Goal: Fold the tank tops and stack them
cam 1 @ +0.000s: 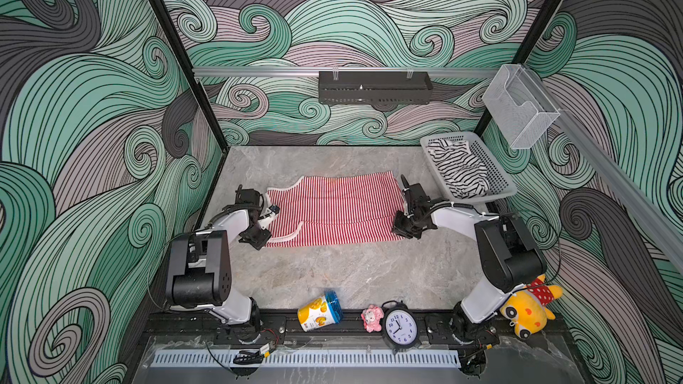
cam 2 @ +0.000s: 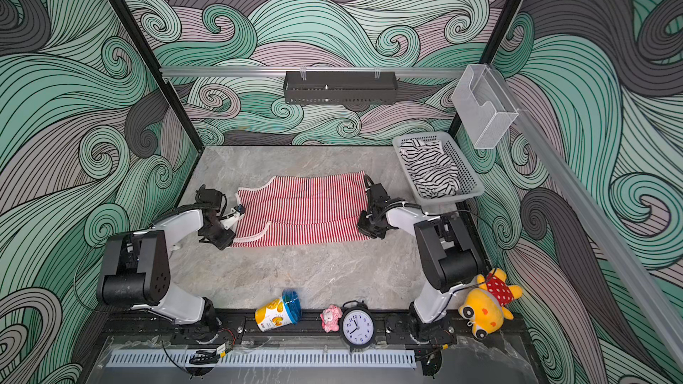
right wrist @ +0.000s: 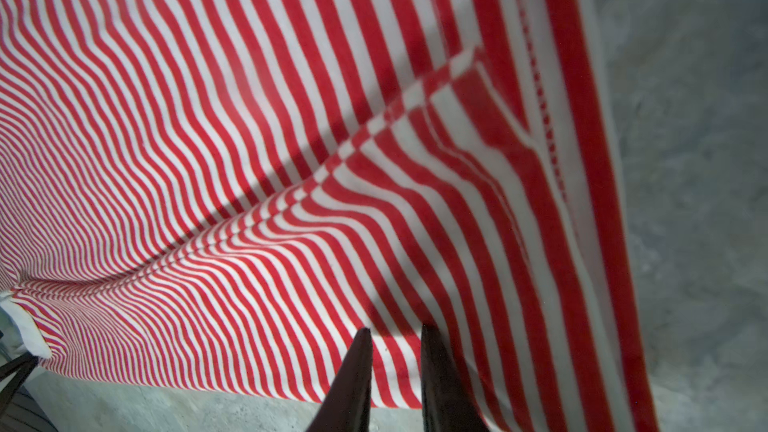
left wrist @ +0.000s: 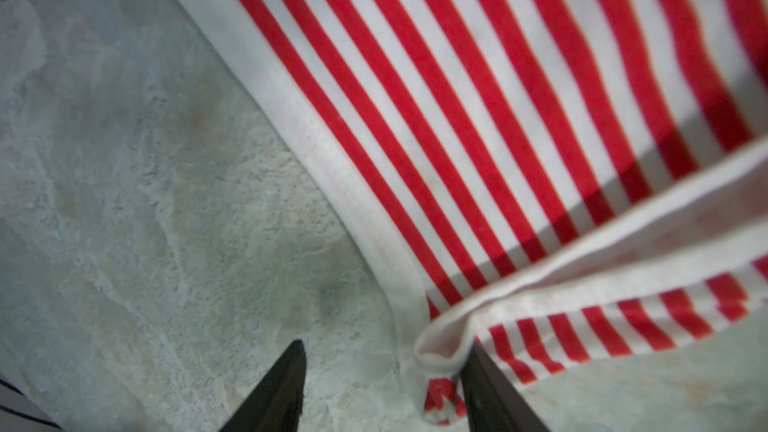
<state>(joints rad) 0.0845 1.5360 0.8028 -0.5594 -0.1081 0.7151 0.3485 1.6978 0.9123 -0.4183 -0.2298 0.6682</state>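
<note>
Red-striped knit tank top (cam 1: 332,208) lies flat, cream-edged.

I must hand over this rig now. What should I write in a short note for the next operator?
Left gripper: open, at the strap end of the red-and-white tank top.
Right gripper: slightly open, near its hem.
That top lies on the table, near side folded over.
Black-and-white tank top: crumpled in the grey basket.
To do: finish folding red, fold black, stack both.

White arms (cam 1: 449,217), black joints (cam 1: 512,253), seemingly zip-tied cables (cam 1: 460,205)
</note>
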